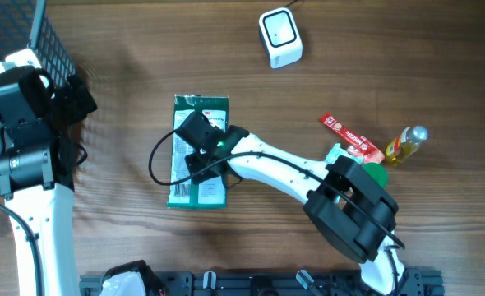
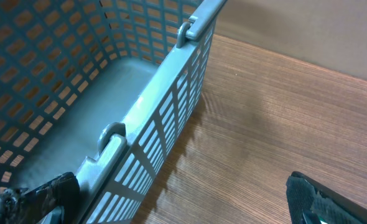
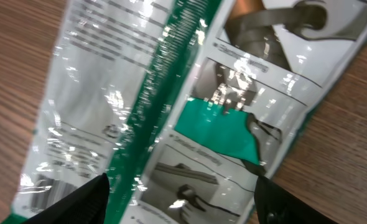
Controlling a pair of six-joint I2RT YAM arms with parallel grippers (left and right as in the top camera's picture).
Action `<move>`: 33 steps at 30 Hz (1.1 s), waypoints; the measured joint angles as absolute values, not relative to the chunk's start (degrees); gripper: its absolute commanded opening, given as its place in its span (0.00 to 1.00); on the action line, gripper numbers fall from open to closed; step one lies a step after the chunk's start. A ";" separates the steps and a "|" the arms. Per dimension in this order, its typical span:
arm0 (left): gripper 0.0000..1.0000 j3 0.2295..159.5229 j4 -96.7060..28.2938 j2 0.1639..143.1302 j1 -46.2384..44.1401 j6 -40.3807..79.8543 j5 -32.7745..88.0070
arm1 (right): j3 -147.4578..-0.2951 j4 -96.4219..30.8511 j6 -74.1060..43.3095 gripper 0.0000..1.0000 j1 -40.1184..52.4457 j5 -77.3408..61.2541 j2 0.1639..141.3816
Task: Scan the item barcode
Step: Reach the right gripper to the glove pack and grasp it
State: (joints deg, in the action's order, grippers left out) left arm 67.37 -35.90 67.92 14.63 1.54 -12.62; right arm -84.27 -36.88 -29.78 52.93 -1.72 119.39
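Observation:
The item, a glossy green-and-white packet (image 1: 195, 191), lies flat on the wooden table near the middle. My right gripper (image 1: 203, 156) hovers low over it, jaws partly open. In the right wrist view the packet (image 3: 190, 99) fills the frame, and the right gripper (image 3: 183, 205) has one dark fingertip (image 3: 78, 202) over the packet's green stripe and the other at its right edge. I can make out a barcode. The white scanner (image 1: 279, 37) stands at the far side. My left gripper (image 2: 190, 208) is open beside the basket, nothing between its fingers.
A blue-grey mesh basket (image 2: 140, 106) stands at the far left of the table (image 1: 49, 37). To the right lie a red sachet (image 1: 351, 138), a small yellow bottle (image 1: 407, 144) and a green item (image 1: 376, 173) partly under my right arm. A black rail (image 1: 251, 284) runs along the near edge.

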 measured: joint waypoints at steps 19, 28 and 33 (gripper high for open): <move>1.00 67.37 -35.90 67.92 14.63 1.54 -12.62 | -85.47 -31.92 -41.89 0.68 52.40 1.58 122.69; 1.00 67.37 -35.90 67.92 14.63 1.54 -12.64 | -86.89 -44.58 -46.46 0.71 51.42 8.08 123.13; 1.00 67.35 -35.90 67.92 14.63 1.54 -12.62 | -87.48 -50.81 -45.71 0.71 48.16 7.97 122.76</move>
State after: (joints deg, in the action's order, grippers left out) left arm 67.35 -35.90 67.92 14.63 1.54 -12.62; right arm -87.48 -50.81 -45.71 48.16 7.97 122.76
